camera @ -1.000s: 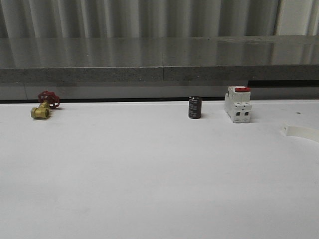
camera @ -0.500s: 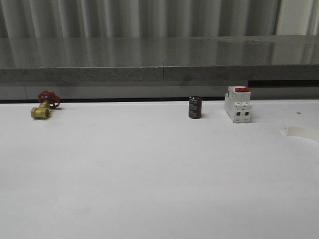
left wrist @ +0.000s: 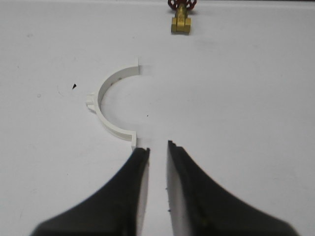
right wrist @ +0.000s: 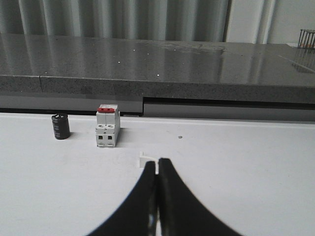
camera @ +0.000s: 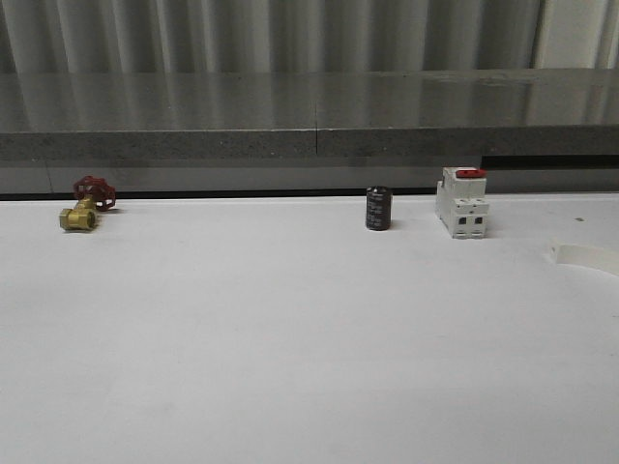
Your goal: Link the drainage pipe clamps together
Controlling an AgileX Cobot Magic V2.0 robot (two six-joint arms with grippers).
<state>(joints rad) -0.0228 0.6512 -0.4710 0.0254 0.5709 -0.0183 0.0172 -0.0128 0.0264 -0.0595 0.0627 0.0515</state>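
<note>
The white bench (camera: pixel 290 338) carries a brass valve (camera: pixel 83 207) at far left, a black cylinder (camera: pixel 378 209) beside a white switch block (camera: pixel 461 203), and a white half-ring clamp (left wrist: pixel 114 106) lying flat.

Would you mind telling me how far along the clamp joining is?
Nothing is joined yet. One half clamp lies loose on the table before the left gripper, whose jaws are slightly apart. The right gripper is shut on nothing, with the other clamp half on the table before it. Bringing both halves together remains.
</note>
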